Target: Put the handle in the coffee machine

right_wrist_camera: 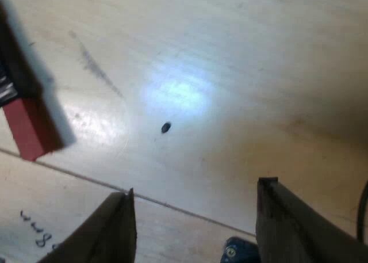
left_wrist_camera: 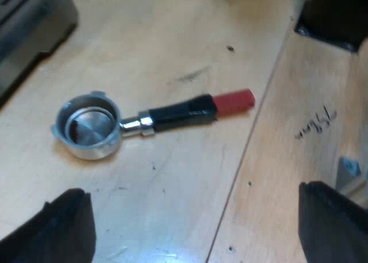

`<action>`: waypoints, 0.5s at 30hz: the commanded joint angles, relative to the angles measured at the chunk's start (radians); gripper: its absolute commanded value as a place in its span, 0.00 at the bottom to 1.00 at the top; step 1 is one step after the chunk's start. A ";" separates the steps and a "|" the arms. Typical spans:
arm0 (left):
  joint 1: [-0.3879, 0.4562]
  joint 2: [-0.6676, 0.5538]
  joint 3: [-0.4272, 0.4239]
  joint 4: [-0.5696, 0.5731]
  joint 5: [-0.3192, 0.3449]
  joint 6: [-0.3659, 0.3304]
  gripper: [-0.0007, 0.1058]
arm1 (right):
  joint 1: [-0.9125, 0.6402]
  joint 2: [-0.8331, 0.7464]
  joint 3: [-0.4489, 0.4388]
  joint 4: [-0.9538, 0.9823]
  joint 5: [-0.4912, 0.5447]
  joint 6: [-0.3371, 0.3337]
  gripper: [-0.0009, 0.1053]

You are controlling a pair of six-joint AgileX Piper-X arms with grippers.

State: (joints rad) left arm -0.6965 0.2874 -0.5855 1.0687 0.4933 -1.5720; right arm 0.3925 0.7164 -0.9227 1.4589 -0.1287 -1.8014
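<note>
Your left claw (left_wrist_camera: 192, 194) gapes wide and empty over the holder (left_wrist_camera: 167, 116), loose on the worktop (left_wrist_camera: 172, 33) near the machine (left_wrist_camera: 29, 21). Your right claw (right_wrist_camera: 198, 185), open less wide, sits near its red end (right_wrist_camera: 26, 130). Grasping and locking all remain.

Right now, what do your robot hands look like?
My left gripper has two chunky black fingers with blunt, rounded ends. My right gripper also has two dark fingers, flat-sided with squarer, sharper-edged tips. All four are plain and matte, like hard plastic.
</note>
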 commanded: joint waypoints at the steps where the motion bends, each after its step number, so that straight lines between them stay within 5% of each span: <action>1: -0.026 0.019 -0.010 -0.005 -0.032 0.031 0.70 | 0.055 0.034 -0.007 0.010 -0.002 0.041 0.43; 4: -0.037 0.037 -0.010 -0.005 -0.068 0.036 0.70 | 0.119 0.080 -0.007 -0.006 0.017 0.106 0.35; 10: -0.036 0.069 -0.010 -0.018 -0.126 0.036 0.70 | 0.270 0.165 -0.007 -0.117 0.099 0.244 0.01; 15: -0.036 0.072 -0.010 -0.031 -0.138 0.036 0.70 | 0.383 0.253 -0.007 -0.216 0.152 0.333 0.01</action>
State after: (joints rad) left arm -0.7281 0.3605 -0.5855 1.0475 0.3658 -1.5362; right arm 0.7630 0.9525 -0.9227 1.2509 0.0131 -1.4936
